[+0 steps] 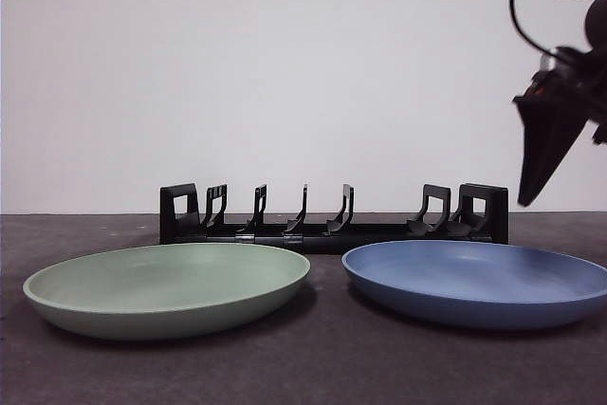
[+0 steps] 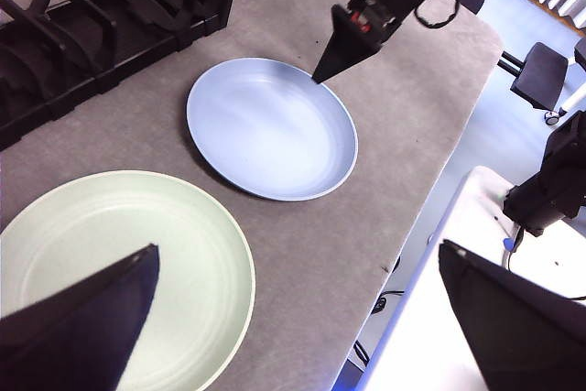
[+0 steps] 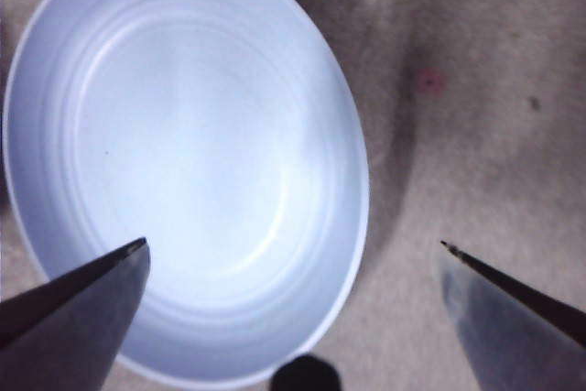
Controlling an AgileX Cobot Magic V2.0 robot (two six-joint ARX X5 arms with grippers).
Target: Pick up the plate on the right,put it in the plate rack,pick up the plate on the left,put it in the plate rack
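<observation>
Plates lay flat before the plate rack (image 1: 332, 220): blue plate (image 1: 479, 280) right, green plate (image 1: 166, 286) left. Right gripper (image 3: 293, 249) was held spread wide above the blue rim; left gripper (image 2: 298, 267) likewise unclenched, empty. Rigid, smooth, probably light, the blue plate would best be pinched at its rim.

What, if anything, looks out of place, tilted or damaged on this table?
Nothing stands out. The green plate and blue plate lie flat and apart before the upright plate rack; the right hand hovers open above the blue plate.
</observation>
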